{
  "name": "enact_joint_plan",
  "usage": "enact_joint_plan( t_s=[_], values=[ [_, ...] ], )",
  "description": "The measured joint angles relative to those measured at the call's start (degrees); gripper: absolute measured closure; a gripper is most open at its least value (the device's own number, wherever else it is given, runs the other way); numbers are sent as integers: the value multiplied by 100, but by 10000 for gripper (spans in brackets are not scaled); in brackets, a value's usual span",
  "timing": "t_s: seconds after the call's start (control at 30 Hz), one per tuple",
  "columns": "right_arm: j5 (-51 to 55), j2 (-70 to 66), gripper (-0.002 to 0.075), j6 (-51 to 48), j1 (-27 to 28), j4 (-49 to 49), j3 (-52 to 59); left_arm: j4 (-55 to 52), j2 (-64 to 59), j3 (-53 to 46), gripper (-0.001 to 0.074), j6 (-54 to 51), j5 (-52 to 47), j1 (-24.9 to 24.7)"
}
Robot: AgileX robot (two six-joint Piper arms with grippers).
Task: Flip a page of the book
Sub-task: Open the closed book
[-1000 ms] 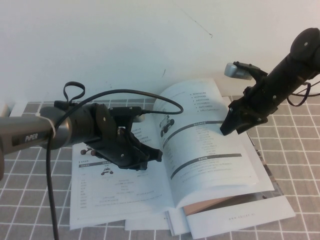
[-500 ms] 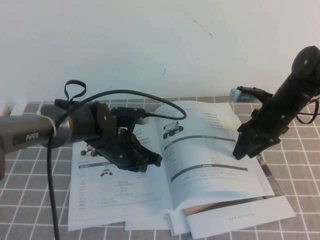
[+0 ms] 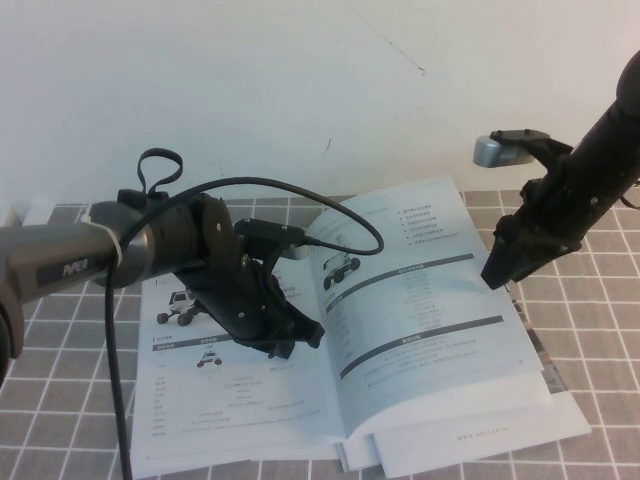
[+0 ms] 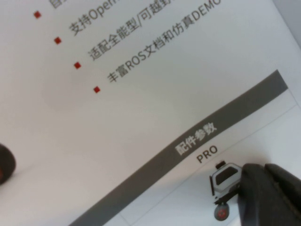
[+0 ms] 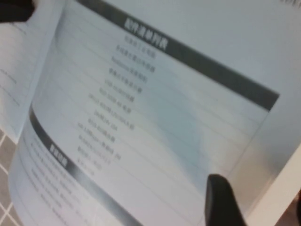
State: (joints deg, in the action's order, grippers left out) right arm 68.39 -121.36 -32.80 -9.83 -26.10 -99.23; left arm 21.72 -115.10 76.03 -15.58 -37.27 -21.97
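Item one, the book (image 3: 350, 340): it is lying open on the checked table (image 3: 600, 330), spine running near to far through the middle, one half to my left and one half to my right. More booklets (image 3: 480, 440) are sitting under it, their edges showing at the near right.

Item two, the page (image 3: 420, 290): this is the right-hand sheet, printed with a wheeled-robot photo and dark grey bars. It is bowing slightly above the stack instead of lying flat. Its free long edge is running near to far along the right side, parallel to the spine.

Item three, my right gripper (image 3: 497, 275): I am holding it in the air at that free edge, touching the raised sheet. Its fingers are pointing down and left. I am gripping nothing with it; how wide its fingers are standing, I cannot tell.

Item four, my left gripper (image 3: 295, 335): I am hovering it low over the left half, close to the spine. Whether it is pressing the paper or how its fingers are standing, I cannot tell.

Judgement: the free edge is lying nearest my right gripper, so a lift there, swung left over the spine, is looking like the move.
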Motion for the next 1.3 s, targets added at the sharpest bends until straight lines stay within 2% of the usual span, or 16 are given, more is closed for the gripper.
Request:
enact_joint_plan(
  t_s=[0.6,1.3],
  values=[
    [-756,-545,392,-166,0,-729,12,-76,-48,129,739,-18,-185,0],
    [-633,-759,392,230,197,-849,15,-52,-48,139,739,-18,-174,0]
  ],
)
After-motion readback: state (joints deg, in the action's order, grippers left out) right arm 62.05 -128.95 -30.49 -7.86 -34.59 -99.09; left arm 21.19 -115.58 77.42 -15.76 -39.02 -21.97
